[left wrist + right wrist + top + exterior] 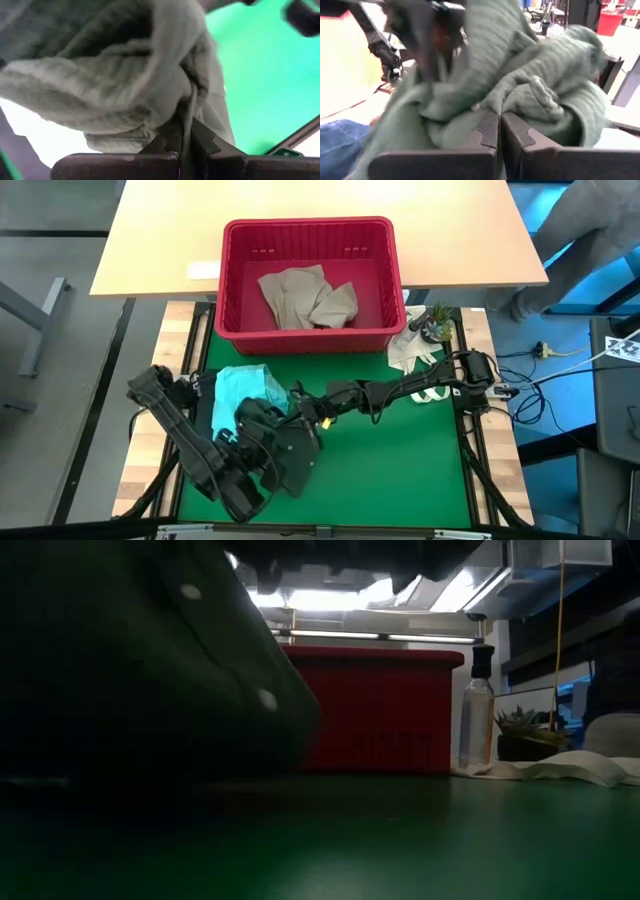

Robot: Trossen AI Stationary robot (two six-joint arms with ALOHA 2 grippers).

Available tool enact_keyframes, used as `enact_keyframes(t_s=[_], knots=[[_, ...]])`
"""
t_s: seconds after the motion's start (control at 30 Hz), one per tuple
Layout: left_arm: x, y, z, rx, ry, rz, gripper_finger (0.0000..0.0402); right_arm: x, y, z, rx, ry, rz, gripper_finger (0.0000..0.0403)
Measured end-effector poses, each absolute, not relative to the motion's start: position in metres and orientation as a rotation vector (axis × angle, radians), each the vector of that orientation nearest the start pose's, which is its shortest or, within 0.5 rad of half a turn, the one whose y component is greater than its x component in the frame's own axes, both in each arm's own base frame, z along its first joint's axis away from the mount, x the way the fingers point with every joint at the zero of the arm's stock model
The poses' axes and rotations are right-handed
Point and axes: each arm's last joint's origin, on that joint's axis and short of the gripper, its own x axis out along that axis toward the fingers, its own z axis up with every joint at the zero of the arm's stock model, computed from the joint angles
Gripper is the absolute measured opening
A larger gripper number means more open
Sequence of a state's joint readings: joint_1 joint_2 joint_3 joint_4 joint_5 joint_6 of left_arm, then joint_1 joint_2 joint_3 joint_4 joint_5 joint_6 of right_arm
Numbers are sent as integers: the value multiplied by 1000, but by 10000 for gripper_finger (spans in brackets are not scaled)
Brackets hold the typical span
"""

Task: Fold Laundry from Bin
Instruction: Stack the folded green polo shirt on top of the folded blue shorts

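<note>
**Both grippers pinching the ribbed olive garment**

Your left gripper (184, 145) and right gripper (499, 135) are each clamped on the soft, ribbed dark olive garment (285, 450), bunched over the green mat's (400, 470) near-left. A teal garment (240, 390) lies beside it. Beige garments (305, 298) sit crumpled in the slotted red bin (310, 335); the mat's right half lies open.

The counter (400, 460) is covered with a green mat, with wood showing along its left and right edges. On the mat, the red bin (310, 330) stands at the far edge, a light teal garment (232, 392) lies near the left side, and a dark olive garment (285, 450) is held bunched above the mat just beside it towards the near edge. A white cloth bag (405, 352), a small potted plant (437, 323) and a clear bottle (476, 720) sit by the bin's right corner.
</note>
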State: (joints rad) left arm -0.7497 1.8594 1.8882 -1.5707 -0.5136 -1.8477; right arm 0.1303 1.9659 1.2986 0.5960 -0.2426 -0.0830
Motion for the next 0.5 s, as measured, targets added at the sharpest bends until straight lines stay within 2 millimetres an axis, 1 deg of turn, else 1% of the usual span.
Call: enact_keyframes(t_s=[0.27,0.4,0.5], knots=[[219,-183,340,-706,891,875,0,453,64,265,-82,5,283,5],[196,-163,355,-764,888,840,0,455,58,270,-46,-4,200,5],[181,-149,364,-808,886,812,0,456,52,270,28,-18,182,5]])
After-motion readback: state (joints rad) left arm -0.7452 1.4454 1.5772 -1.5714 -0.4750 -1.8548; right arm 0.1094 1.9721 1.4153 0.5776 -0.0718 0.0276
